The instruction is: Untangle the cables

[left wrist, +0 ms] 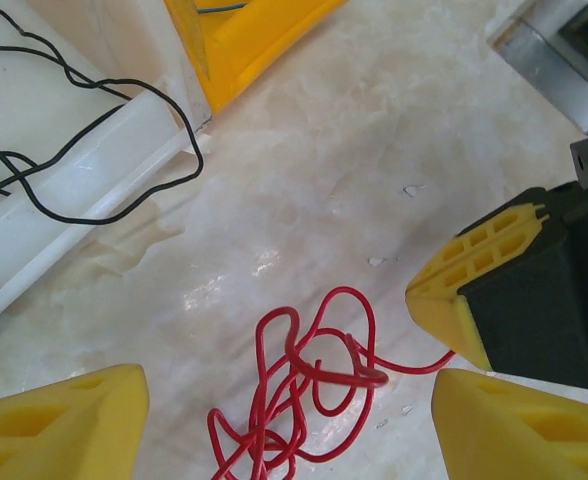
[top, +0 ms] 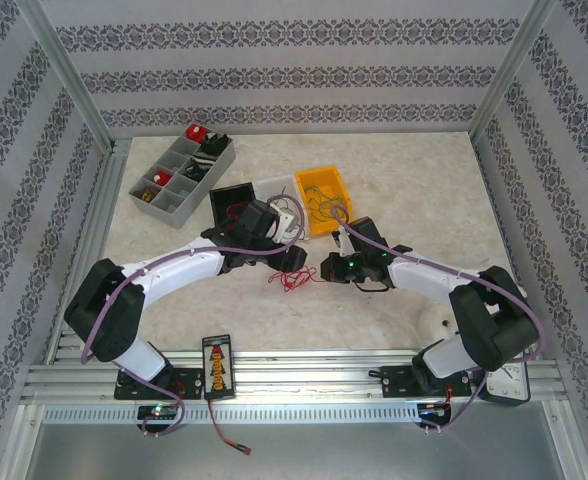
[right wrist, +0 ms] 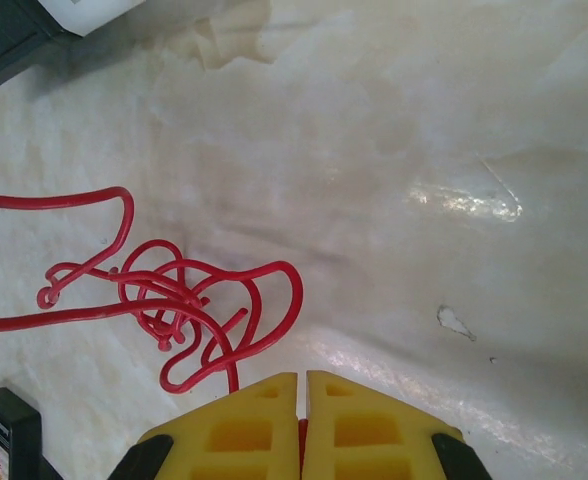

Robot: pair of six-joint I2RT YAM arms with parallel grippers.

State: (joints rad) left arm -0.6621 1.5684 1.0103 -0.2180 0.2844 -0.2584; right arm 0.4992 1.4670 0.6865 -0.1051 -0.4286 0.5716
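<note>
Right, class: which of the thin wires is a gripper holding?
The red wire, tangled on the table: its end runs into the shut right gripper. The black wire lies draped over the white tray, untouched.

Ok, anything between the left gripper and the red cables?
Nothing visible. The left gripper hangs open right over the red cables on bare table; the right gripper, shut on one strand, sits off to the side.
</note>
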